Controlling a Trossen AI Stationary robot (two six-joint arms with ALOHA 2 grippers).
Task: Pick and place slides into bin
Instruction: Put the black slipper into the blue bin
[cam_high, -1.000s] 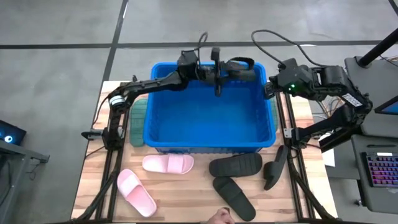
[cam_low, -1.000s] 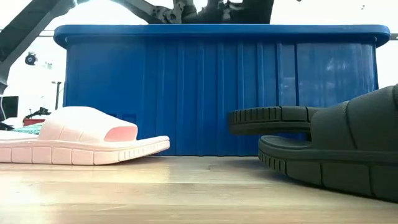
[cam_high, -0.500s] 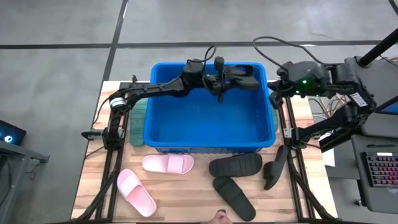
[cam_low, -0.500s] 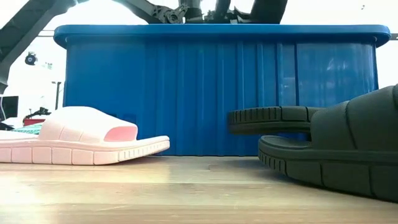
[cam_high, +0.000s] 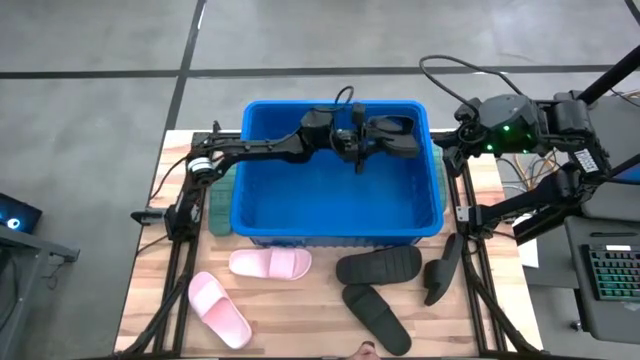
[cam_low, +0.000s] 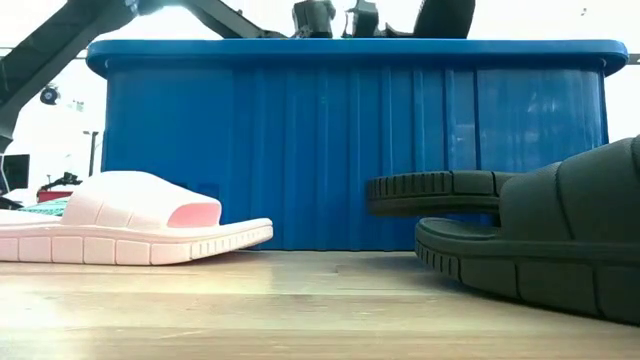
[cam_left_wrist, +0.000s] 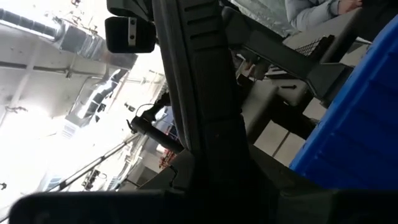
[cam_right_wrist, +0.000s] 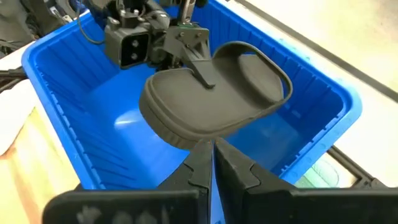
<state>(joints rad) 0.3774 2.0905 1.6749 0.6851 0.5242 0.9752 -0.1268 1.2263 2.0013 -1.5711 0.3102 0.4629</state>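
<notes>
My left hand (cam_high: 362, 140) reaches over the far side of the large bright blue ribbed plastic bin (cam_high: 262, 210), its fingers (cam_right_wrist: 200, 70) pinching the edge of a black foam slide sandal (cam_high: 392, 138) that hangs in the air above the bin's far right corner, footbed turned up and the wide strap arching toward the far wall, as the right wrist view shows it (cam_right_wrist: 214, 102); the low view catches only the top of that sandal (cam_low: 445, 18) and the hand's body above the blue rim (cam_low: 340, 45); my right hand (cam_high: 447, 140) waits just outside the bin's far right corner, its two dark fingers (cam_right_wrist: 231, 167) pressed together and holding nothing; on the pale wooden counter (cam_high: 300, 310) in front of the bin lie two light pink foam slides, one (cam_high: 270, 264) close against the near wall, the other (cam_high: 219, 311) nearer the front left corner and angled; to the right of them lie three more black foam slides, one (cam_high: 379, 266) just before the bin, one (cam_high: 376, 313) nearer the front edge, and one (cam_high: 441, 271) tilted beside the frame at the right; a sage green slide (cam_high: 221, 195) shows between the bin's left wall and my left arm's base.
</notes>
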